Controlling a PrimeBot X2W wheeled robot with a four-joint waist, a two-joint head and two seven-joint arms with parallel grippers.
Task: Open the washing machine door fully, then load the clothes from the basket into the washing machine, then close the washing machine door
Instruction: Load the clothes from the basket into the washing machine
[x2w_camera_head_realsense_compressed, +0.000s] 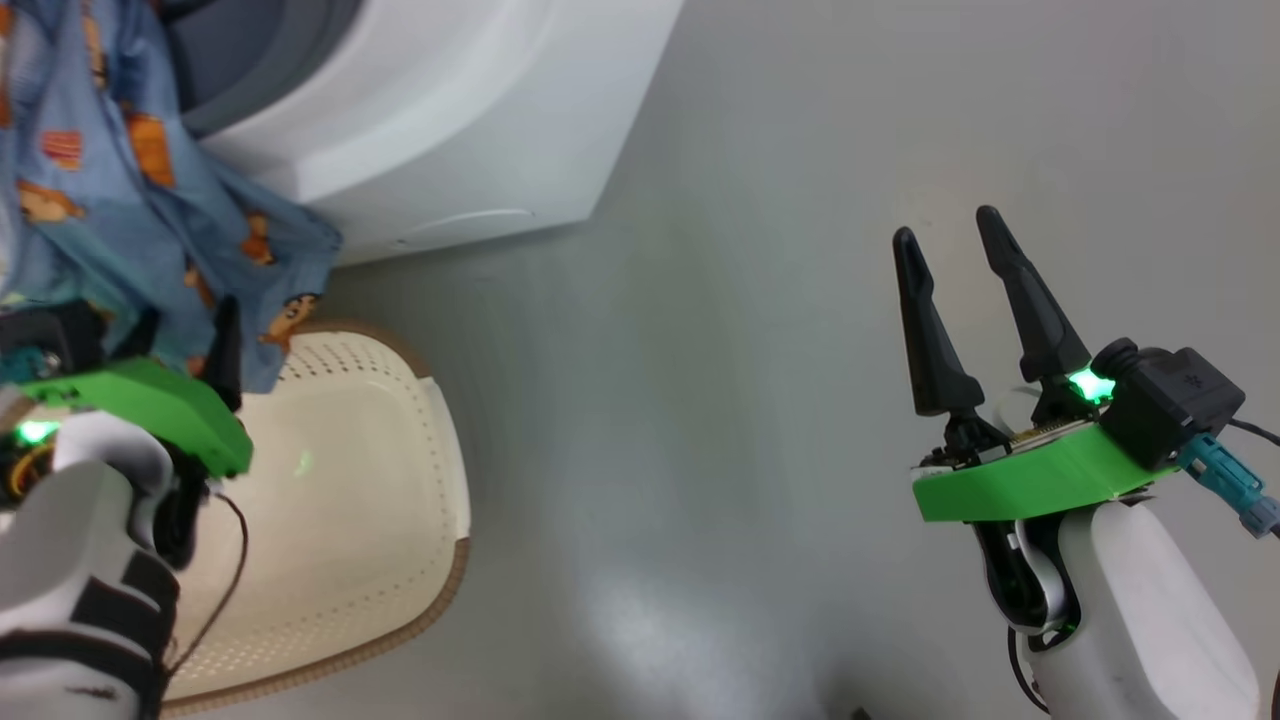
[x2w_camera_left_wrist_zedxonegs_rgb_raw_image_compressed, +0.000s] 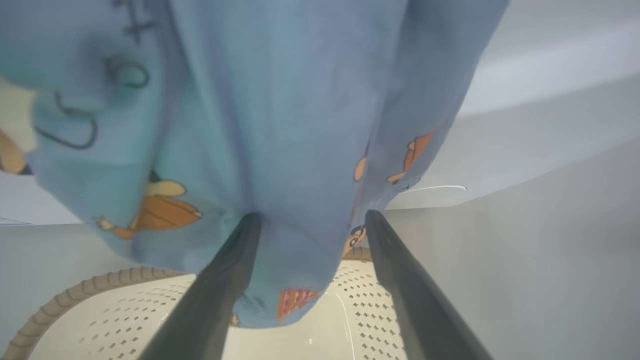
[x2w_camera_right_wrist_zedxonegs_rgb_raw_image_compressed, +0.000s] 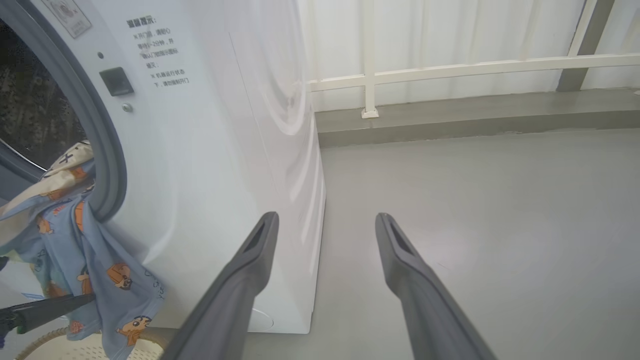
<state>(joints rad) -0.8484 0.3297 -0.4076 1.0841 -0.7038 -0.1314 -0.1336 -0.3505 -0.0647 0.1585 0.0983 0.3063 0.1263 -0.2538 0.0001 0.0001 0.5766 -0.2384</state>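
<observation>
Loading step in hand: moving the clothes (x2w_camera_head_realsense_compressed: 110, 200) off the lip of the washing machine (x2w_camera_head_realsense_compressed: 450, 110) and fully into its drum. This is a judgement from how things lie.
Clothes, location: upper left of the head frame, draped out of the opening over the grey gasket (x2w_camera_right_wrist_zedxonegs_rgb_raw_image_compressed: 107, 150) and hanging down the white front to just above the basket (x2w_camera_head_realsense_compressed: 360, 520).
Basket, condition: lower left of the frame, just beside the machine's base; the part of its bottom on view holds nothing.
Left end effector (x2w_camera_left_wrist_zedxonegs_rgb_raw_image_compressed: 314, 216): fingers spread wide, nothing pinched; the hanging hem falls between and just beyond the fingertips.
Right end effector (x2w_camera_head_realsense_compressed: 948, 224): fingers apart, empty, over the floor (x2w_camera_head_realsense_compressed: 750, 350) at the right of the frame, well apart from the machine.
Recommended grip: close on the thick bunched fold between the fingers, not on the thin edge.
Recommended path: lift up and inward past the gasket, deep enough that no tail trails outside.
Check before release: leave no fabric across the gasket, or the door is likely to trap it.
Hazard: a loosely held hem may drop back into the basket.
</observation>
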